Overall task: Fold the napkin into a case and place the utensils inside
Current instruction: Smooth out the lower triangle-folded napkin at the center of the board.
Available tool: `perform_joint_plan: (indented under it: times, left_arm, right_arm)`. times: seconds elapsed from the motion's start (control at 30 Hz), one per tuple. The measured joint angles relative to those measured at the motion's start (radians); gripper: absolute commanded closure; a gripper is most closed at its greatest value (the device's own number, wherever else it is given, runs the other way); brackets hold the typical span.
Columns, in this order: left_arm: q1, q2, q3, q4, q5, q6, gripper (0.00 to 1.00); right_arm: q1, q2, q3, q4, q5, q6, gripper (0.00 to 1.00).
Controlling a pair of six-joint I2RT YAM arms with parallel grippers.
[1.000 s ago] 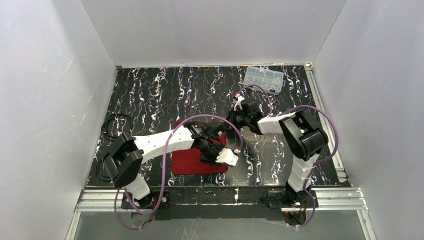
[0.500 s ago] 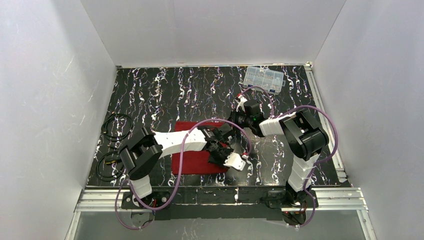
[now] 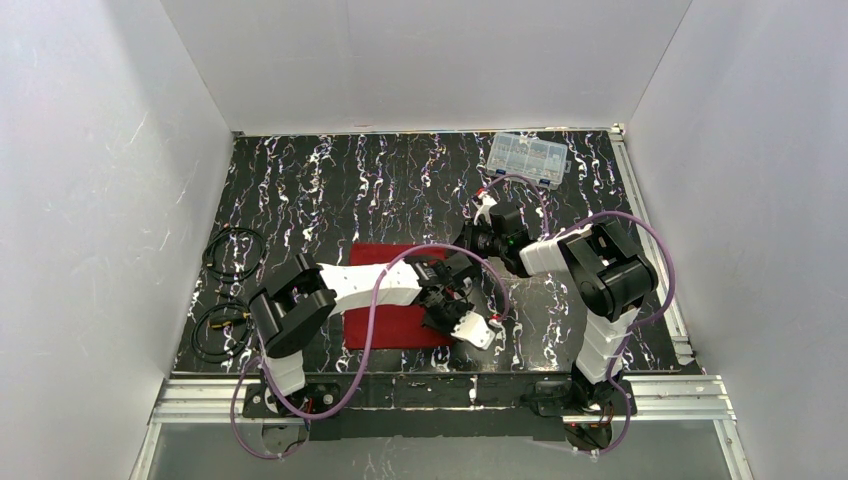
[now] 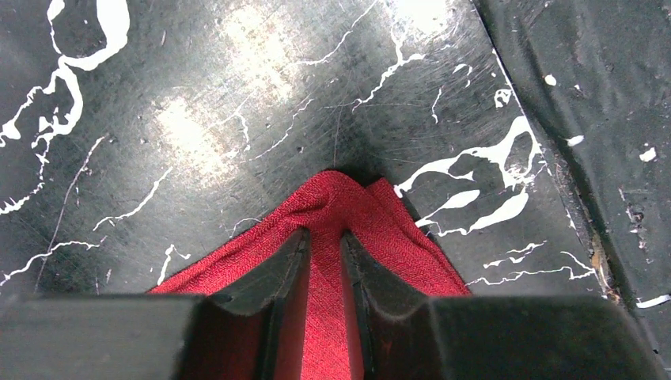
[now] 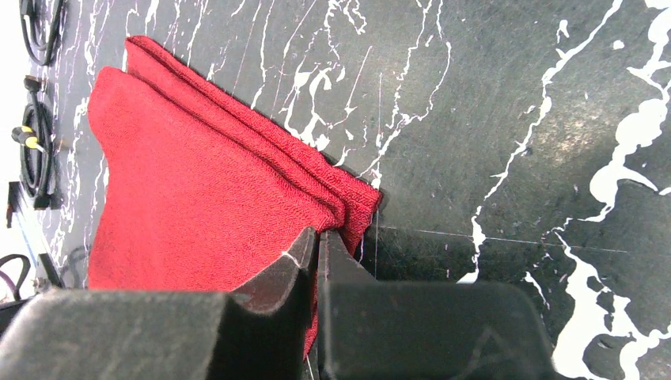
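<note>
– Red cloth first: where does the napkin (image 3: 390, 328) lie?

– Flat on the black, white-veined table (image 3: 300, 190), folded into layers. Each arm has one of its corners.

– How does the left pincer (image 4: 324, 234) stand?

– Clamped on the napkin. Its two dark fingers (image 4: 285, 265) are close together with a strip of red weave running up between them. Just ahead of the tips the corner is bunched into a small peaked ridge. The rest of the cloth fans back on either side, under the fingers.

– And past that peak?

– Bare table, scratched and shiny.

– The right pincer (image 5: 318, 236)?

– Nearly together, and gripping too. The corner of the stacked layers sits right at its tips, with red showing in the narrow slit between them. From there the napkin spreads away to the pincer's left, three stepped edges visible. Ahead and to its right is only table.

– Anything farther out?

– Black cables (image 5: 36, 119) lie beyond the cloth's far end, well to the left of the right pincer. From above, a clear compartment box (image 3: 527, 158) sits well beyond the same pincer, by the back wall.
</note>
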Motion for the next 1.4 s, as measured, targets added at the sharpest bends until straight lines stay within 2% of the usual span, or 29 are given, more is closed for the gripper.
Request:
perform_joint_plan:
  times: [0.1, 0.17, 0.27, 0.47, 0.5, 0.57, 0.6, 0.73, 0.8, 0.9, 1.03, 1.2, 1.27, 1.4]
  left_arm:
    - [-0.007, 0.000, 0.000, 0.002, -0.005, 0.021, 0.81]
    - [-0.013, 0.001, 0.000, 0.003, -0.011, 0.036, 0.78]
    - [-0.020, 0.000, 0.003, 0.007, -0.031, 0.038, 0.58]
    - [-0.015, -0.020, 0.050, -0.026, -0.098, -0.039, 0.36]
    - [-0.011, -0.036, 0.060, -0.041, -0.110, -0.051, 0.33]
    - [0.003, -0.076, 0.084, -0.075, -0.131, -0.072, 0.30]
    - [0.014, -0.100, 0.095, -0.094, -0.139, -0.080, 0.28]
    - [0.106, -0.236, 0.145, -0.191, -0.145, -0.116, 0.26]
    - [0.178, -0.288, 0.171, -0.236, -0.134, -0.134, 0.21]
    - [0.332, -0.345, 0.190, -0.283, -0.100, -0.175, 0.18]
    - [0.519, -0.338, 0.186, -0.313, -0.067, -0.226, 0.26]
    - [0.629, -0.168, 0.208, -0.316, -0.024, -0.284, 0.40]
    - [0.662, -0.048, 0.262, -0.331, 0.000, -0.312, 0.46]
    - [0.706, 0.132, 0.362, -0.351, 0.034, -0.359, 0.50]
  right_arm:
    - [0.000, 0.000, -0.001, 0.003, 0.000, 0.000, 0.85]
    - [0.000, 0.000, -0.001, 0.003, 0.000, 0.001, 0.75]
    - [0.000, -0.013, 0.000, -0.014, -0.002, -0.001, 0.63]
    - [0.000, -0.078, 0.041, -0.180, 0.027, -0.042, 0.51]
    - [0.000, -0.088, 0.053, -0.211, 0.033, -0.050, 0.40]
    - [0.000, -0.104, 0.076, -0.262, 0.044, -0.065, 0.04]
    - [0.000, -0.107, 0.085, -0.280, 0.048, -0.067, 0.02]
    - [0.000, -0.111, 0.131, -0.374, 0.074, -0.117, 0.01]
    - [0.000, -0.119, 0.135, -0.414, 0.093, -0.133, 0.01]
    - [0.002, -0.159, 0.142, -0.500, 0.147, -0.161, 0.01]
    - [0.008, -0.271, 0.150, -0.581, 0.219, -0.184, 0.01]
    - [0.009, -0.346, 0.168, -0.555, 0.176, -0.164, 0.03]
    - [0.012, -0.344, 0.154, -0.505, 0.131, -0.128, 0.12]
    - [0.035, -0.304, 0.130, -0.424, 0.071, -0.074, 0.51]
